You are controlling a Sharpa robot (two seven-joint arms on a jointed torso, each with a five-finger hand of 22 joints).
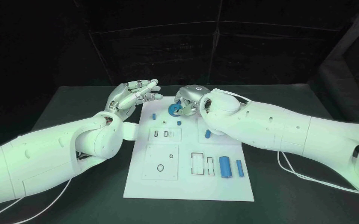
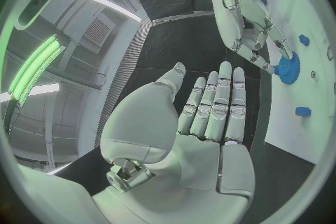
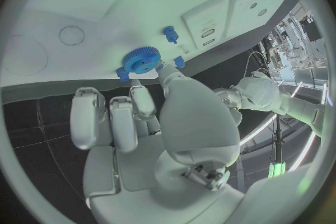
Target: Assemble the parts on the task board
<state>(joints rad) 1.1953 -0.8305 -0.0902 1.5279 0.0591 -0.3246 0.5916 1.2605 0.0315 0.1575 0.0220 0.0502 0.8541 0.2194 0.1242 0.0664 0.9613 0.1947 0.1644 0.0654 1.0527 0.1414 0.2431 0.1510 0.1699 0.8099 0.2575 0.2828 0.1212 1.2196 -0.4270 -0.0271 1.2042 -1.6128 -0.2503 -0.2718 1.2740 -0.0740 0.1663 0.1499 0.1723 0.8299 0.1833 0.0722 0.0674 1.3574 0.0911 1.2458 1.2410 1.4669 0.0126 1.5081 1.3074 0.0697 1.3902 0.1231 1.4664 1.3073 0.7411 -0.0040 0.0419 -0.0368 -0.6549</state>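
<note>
The white task board (image 1: pixel 191 182) lies in the middle of the table. My right hand (image 1: pixel 193 99) is over its far edge and pinches a blue gear (image 1: pixel 176 110) at its fingertips, tilted just above the board. The left wrist view shows those fingertips (image 2: pixel 269 64) on the gear (image 2: pixel 287 67); in the right wrist view the gear (image 3: pixel 141 60) sits just past my right hand (image 3: pixel 140 123). My left hand (image 1: pixel 136 95) hovers off the board's far left corner, fingers straight and apart, holding nothing; its flat palm (image 2: pixel 210 117) faces the camera.
Small blue pegs (image 1: pixel 154 115) (image 1: pixel 179 122) (image 1: pixel 208 134) stand on the far half of the board. Two blue cylinders (image 1: pixel 224 166) (image 1: pixel 240 168) lie near its right edge beside rectangular slots (image 1: pixel 197 163). A round hole (image 1: pixel 160 167) is at the near left.
</note>
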